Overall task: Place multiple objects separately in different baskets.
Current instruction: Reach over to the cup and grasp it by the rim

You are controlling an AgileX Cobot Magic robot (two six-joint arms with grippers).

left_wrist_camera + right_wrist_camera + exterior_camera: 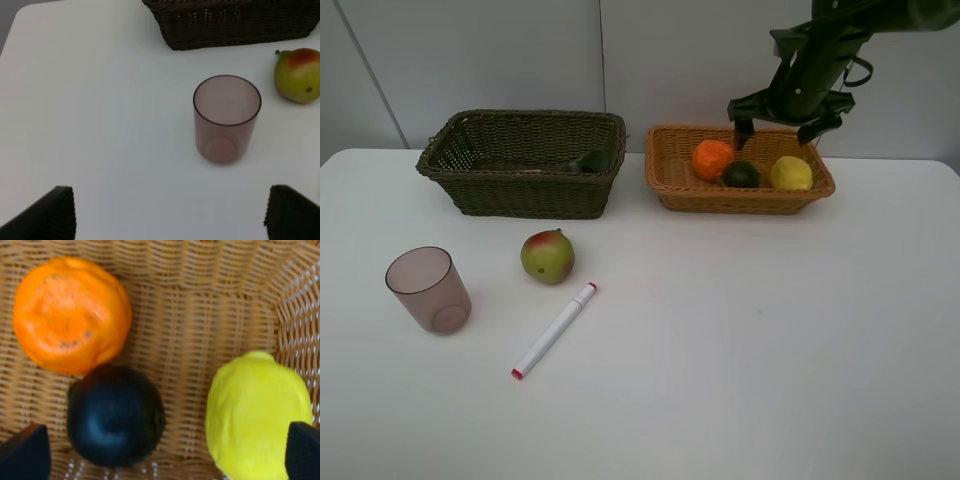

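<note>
**A:** Where is the right gripper (777,133)?

**B:** Upper right of the high view, hanging over the tan basket (740,202). Its jaws are spread wide, with nothing between them.

**A:** What lies in that basket?

**B:** Three fruits in a row: the orange (712,159) at the left, the dark fruit (741,174) in the middle and the lemon (791,173) at the right. The right wrist view shows the orange touching the dark fruit and the lemon apart from both. One fingertip is close by the lemon, but I cannot tell whether they touch.

**A:** And the left gripper (170,220)?

**B:** Only its own camera shows it. The two fingers stand far apart and hold nothing, over the bare table (100,125). The cup (226,120) stands upright ahead of them, well clear.

**A:** The other basket?

**B:** The dark basket (520,190) is at the upper left, beside the tan one with a gap between them. A green bottle (588,161) lies inside, at its right end.

**A:** What is out on the table?

**B:** It is all in the left half of the frame. The cup is near the left edge, mouth up. The mango (548,256) is to the cup's right, just in front of the dark basket. The marker (555,329) lies slantwise below the mango, near it but not touching, with its red end toward the lower left.
</note>
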